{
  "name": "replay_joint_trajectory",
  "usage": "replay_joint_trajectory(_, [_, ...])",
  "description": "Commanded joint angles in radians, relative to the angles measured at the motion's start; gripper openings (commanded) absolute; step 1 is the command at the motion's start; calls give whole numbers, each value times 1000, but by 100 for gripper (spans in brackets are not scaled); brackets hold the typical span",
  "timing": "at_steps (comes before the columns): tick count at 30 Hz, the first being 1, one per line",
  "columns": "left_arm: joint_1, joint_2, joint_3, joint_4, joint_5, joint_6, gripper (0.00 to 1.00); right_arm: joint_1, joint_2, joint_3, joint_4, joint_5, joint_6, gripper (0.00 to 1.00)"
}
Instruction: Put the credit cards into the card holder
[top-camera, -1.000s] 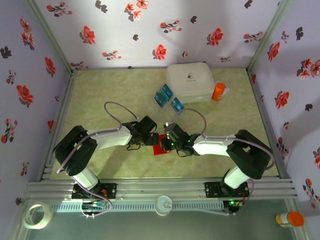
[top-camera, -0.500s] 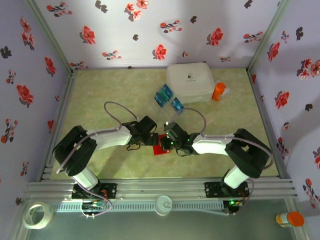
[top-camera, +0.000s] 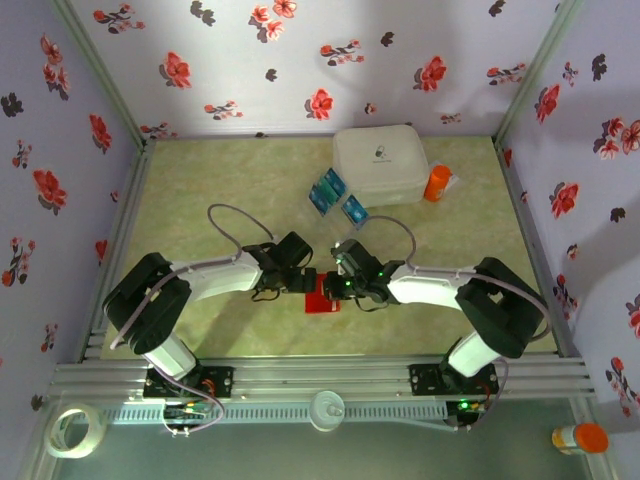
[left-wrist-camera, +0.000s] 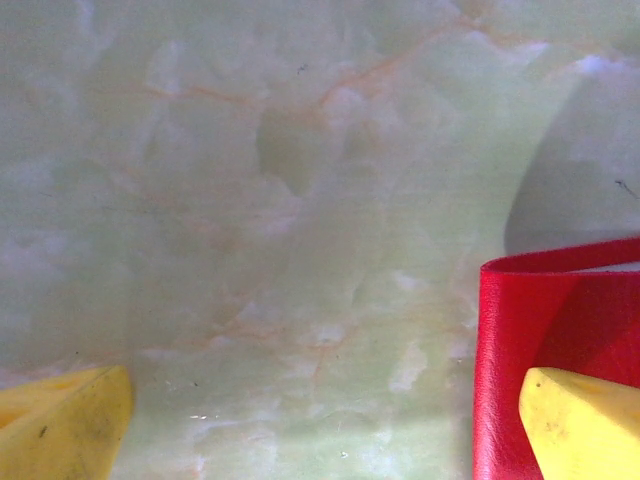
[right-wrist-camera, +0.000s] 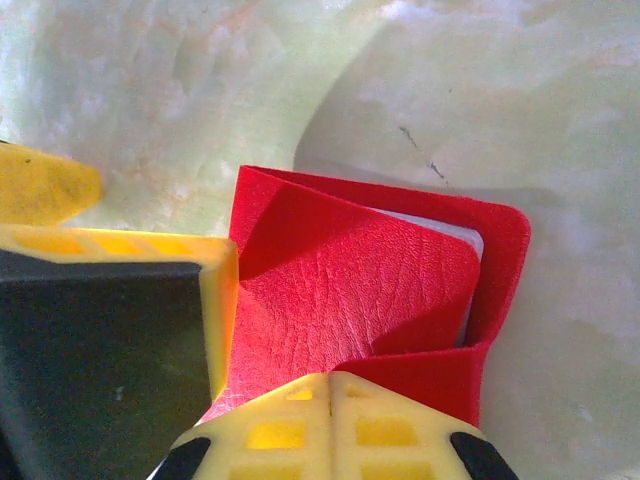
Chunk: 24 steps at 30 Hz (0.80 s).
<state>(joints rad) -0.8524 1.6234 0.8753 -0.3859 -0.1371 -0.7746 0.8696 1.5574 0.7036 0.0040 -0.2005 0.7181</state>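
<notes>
Right gripper (right-wrist-camera: 330, 405) pinched shut on card holder (right-wrist-camera: 350, 270) flap. Left gripper (left-wrist-camera: 320, 430) wide, one tip on its 9 o'clock edge. Pin that edge flat; peel flap open slowly.

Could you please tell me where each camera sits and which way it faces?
Top external: above and behind, looking down on the table; left arm and right arm show.
Left wrist: faces down at the table; left gripper fingertips in both bottom corners.
Right wrist: faces down at the card holder; right gripper fingers shut on it at bottom.
Wrist views share the card holder.
</notes>
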Motion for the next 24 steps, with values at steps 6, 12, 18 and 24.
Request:
replay_joint_trajectory(6, [1,-20,4,-33,-1,21,100,-18,-31,9,-79,-49,33,22])
replay_joint_trajectory(12, [1,-31,4,-38,-2,25,100,-39,-120,6,-116,-38,35,41])
replay_joint_trajectory(18, [1,-53,-1,-38,-8,22,100,-70,-218,5,-192,-11,20,47])
replay_joint_trajectory(24, [1,-90,-1,-46,-31,22,100,-116,-326,-23,-239,22,24,49])
